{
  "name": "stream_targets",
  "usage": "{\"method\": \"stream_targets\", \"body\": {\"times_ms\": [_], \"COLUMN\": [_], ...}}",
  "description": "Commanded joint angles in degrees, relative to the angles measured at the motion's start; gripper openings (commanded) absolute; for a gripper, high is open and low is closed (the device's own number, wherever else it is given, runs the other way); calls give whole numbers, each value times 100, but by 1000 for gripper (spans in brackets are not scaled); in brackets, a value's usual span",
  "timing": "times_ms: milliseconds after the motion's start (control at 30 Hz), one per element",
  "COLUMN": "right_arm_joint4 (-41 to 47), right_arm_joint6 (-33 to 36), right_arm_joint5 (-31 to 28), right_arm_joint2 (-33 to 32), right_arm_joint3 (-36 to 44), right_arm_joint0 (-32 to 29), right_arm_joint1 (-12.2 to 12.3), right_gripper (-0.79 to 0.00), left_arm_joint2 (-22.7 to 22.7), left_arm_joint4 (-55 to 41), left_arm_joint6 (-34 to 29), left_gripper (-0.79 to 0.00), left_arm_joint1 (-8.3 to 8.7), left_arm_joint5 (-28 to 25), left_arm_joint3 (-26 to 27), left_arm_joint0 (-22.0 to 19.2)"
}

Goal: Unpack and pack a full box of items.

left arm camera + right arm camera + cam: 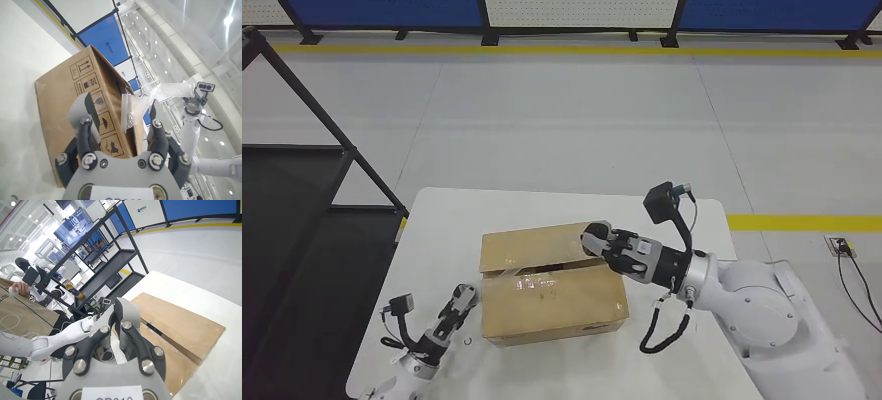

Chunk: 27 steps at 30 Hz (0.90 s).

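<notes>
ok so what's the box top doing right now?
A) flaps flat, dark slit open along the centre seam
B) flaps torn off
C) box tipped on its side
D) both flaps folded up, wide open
A: the cardboard box stands upright, flaps flat with a dark slit along the seam; clear tape stretches off its end to the shut right gripper.

Brown cardboard box (552, 290), flaps slightly parted.

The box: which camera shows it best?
The top view: the whole box sits on the table. The left wrist view shows a printed side; the right wrist view, its top flaps and the gap between.
</notes>
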<state>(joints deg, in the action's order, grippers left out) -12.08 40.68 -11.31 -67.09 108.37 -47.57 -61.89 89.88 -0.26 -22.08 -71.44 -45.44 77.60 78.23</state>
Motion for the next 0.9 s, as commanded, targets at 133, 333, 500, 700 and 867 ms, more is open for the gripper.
{"method": "stream_targets", "body": {"times_ms": [133, 333, 500, 700, 867], "right_arm_joint4": [53, -13, -34, 230, 230], "right_arm_joint6": [27, 204, 561, 515, 515], "right_arm_joint5": [-59, -280, -829, -1132, -1132], "right_arm_joint2": [-46, -100, -245, -528, -528], "right_arm_joint3": [-58, -127, -228, -407, -407], "right_arm_joint0": [-1, 51, 24, -69, -69], "right_arm_joint1": [1, 17, 71, 114, 114], "right_gripper": [-785, -785, -785, -785, -785], "left_arm_joint2": [67, 65, 228, 476, 561], "left_arm_joint4": [-394, -1389, -2204, -2945, -3195], "left_arm_joint6": [-306, -666, -1154, -1596, -1838], "left_gripper": [-785, -785, -785, -785, -785], "left_arm_joint1": [51, 80, 137, 200, 228], "left_arm_joint5": [116, 533, 1254, 2113, 2476], "left_arm_joint3": [133, 473, 774, 992, 1117], "left_arm_joint0": [124, 255, 333, 345, 390]}}
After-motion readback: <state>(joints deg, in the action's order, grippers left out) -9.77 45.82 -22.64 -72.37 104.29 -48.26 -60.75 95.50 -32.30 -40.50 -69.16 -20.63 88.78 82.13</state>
